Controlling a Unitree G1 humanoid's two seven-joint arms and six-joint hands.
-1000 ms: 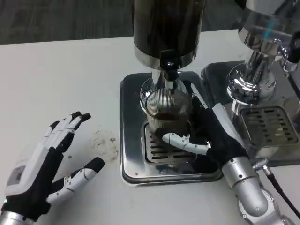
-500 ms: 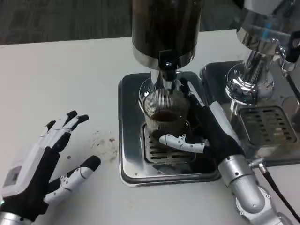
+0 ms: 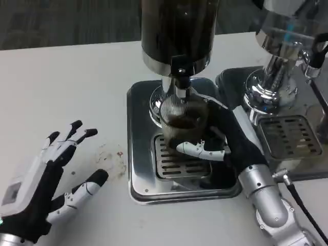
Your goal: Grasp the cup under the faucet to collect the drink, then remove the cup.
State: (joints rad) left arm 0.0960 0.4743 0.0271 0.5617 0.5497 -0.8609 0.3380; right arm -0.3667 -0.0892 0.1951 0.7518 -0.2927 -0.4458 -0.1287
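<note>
My right robot hand (image 3: 218, 141) grips the cup (image 3: 183, 120) under the faucet (image 3: 180, 84); I'd hold it level. Left robot hand (image 3: 46, 187) hovers released.

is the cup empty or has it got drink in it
Partly filled: dark liquid shows through the ribbed cup, held upright by the right hand.

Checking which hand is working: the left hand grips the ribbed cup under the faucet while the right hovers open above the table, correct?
Not quite. In the head view the right hand grips the cup under the faucet; the left hand hovers open above the table.
</note>
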